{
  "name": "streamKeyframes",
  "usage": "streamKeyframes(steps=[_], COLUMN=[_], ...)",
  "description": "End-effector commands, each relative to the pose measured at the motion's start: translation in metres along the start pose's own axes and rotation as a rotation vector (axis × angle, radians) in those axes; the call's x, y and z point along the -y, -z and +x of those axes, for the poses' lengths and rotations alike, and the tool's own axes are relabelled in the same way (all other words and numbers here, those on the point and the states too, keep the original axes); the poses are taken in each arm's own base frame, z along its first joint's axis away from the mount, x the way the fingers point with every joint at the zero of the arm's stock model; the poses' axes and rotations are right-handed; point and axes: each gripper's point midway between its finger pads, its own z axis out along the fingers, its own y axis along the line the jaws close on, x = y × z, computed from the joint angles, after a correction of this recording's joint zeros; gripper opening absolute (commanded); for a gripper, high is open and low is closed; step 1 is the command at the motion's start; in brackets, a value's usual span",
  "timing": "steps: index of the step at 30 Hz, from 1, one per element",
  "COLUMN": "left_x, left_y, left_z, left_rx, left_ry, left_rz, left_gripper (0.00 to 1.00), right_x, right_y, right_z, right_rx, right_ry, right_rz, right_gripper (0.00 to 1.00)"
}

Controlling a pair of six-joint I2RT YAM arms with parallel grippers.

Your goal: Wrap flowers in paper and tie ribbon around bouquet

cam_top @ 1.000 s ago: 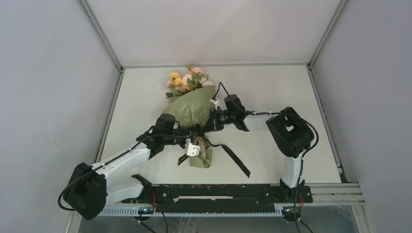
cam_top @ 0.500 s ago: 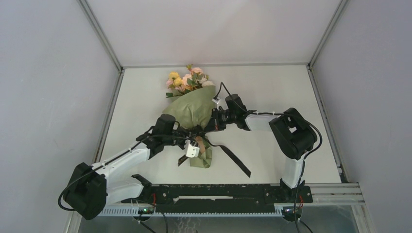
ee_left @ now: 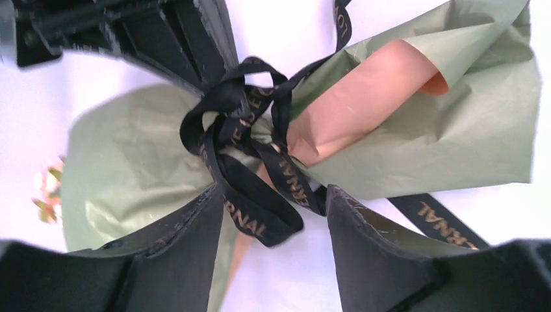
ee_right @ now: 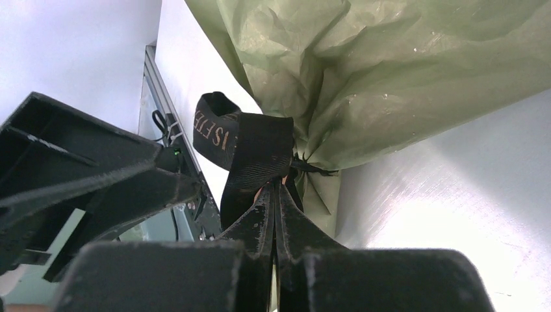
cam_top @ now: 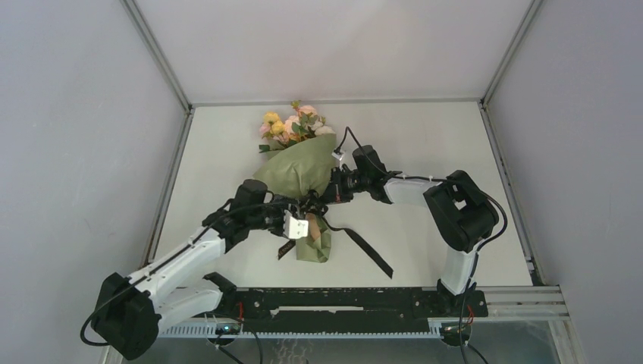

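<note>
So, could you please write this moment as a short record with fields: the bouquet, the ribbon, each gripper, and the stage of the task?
bouquet: lies on the table, flowers toward the far edge
paper: olive, wrapped around the stems, peach lining showing at the near end
ribbon: black, tied around the paper's narrow neck, one tail lying on the table to the right
left gripper: open, one jaw on each side of a ribbon loop
right gripper: shut on the ribbon close to the neck
stage: wrapping done; the tie looks loose

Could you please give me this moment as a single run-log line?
phase: tying | left gripper: open, astride ribbon | right gripper: shut on ribbon | bouquet: wrapped, lying on table
</note>
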Motion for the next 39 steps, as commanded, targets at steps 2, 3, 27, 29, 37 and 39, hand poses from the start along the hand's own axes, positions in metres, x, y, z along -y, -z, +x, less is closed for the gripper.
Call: streamKeyframes(steps=[2, 3, 27, 29, 37, 39], left_x=[-0.004, 0.002, -0.016, -0.016, -0.008, -0.007], left_y=[0.032, 0.035, -0.020, -0.021, -0.016, -0.015], left_z=[0.024, 0.036, 0.062, 0.066, 0.060, 0.058], left_rx=[-0.185, -0.226, -0.208, -0.220, -0.205, -0.198], left_ry=[0.394, 0.438, 0.397, 0.392, 0.377, 0.377], left_rz=[-0.060, -0.040, -0.039, -0.048, -0.016, -0.013], left_gripper=[0.66, 0.66, 0.60, 0.56, 0.00, 0.00], right_x=[-0.022, -0.023, -0.020, -0.020, -0.020, -0.020], right_y=[0.004, 0.003, 0.003, 0.003, 0.004, 0.004], right_z=[-0.015, -0.016, -0.016, -0.015, -0.017, -0.017], right_rx=[0.045, 0.047, 0.043, 0.041, 0.047, 0.049], right_ry=[0.064, 0.066, 0.072, 0.074, 0.079, 0.078], right_rz=[-0.044, -0.048, -0.052, -0.051, -0.047, -0.047], right_gripper=[0.00, 0.00, 0.00, 0.00, 0.00, 0.00])
